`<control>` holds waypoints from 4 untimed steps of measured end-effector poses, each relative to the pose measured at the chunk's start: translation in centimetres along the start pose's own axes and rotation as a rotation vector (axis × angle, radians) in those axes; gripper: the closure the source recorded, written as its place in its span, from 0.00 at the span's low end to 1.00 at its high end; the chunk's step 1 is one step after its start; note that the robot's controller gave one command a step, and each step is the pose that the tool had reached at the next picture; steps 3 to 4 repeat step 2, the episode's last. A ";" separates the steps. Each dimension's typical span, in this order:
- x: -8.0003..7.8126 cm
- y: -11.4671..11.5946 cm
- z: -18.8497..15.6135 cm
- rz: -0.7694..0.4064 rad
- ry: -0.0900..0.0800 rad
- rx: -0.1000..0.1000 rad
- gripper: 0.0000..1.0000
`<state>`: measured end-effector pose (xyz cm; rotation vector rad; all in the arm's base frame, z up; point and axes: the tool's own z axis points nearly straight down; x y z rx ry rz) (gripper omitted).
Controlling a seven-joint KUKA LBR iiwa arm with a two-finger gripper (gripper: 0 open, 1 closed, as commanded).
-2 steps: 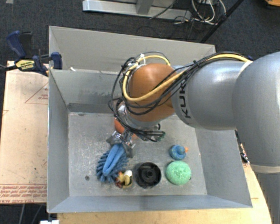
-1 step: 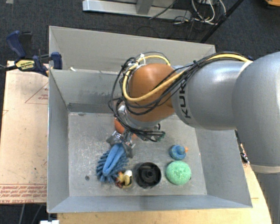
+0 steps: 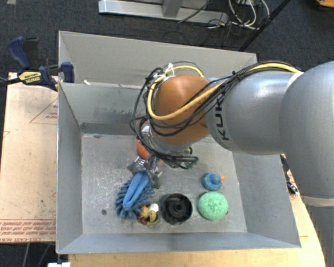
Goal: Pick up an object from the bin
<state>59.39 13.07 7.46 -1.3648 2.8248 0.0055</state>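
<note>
Blue and soft, that's what sits under the hand [image 3: 147,170] right now: a floppy blue bundle [image 3: 133,195] of cloth-like strands, lying on the floor of the bin [image 3: 68,157] at about 7 o'clock from the bin's middle. The hand is down at the bundle's upper end, so the bundle trails away from it toward 7 o'clock. Its long axis runs from 1 o'clock to 7 o'clock, narrow at the top by the hand, spreading wider and looser at the low end. Is the hand clenched on it or released? Cannot tell from up here; the metal tip and the blue cloth overlap.

At the bundle's low end, touching it at 4 o'clock, a small yellow-and-red piece [image 3: 148,215]. Just beside that, a black ring [image 3: 176,209], round, ribbed, dark in the centre. On at 3 o'clock from the ring, a green ball [image 3: 213,206], rough and fuzzy-looking. Near it at 12 o'clock, a little blue knob [image 3: 211,182].

Above the hand, the glossy orange cover [image 3: 177,105], looped with black and yellow cables [image 3: 157,113], and the smooth grey arm [image 3: 271,114] coming in from 3 o'clock.
</note>
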 end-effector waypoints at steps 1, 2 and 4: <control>0.1 0.1 -2.1 0.000 0.005 -0.004 1.00; -0.1 0.0 -4.3 0.000 -0.002 0.002 1.00; -0.1 0.0 -4.3 0.000 -0.002 0.002 1.00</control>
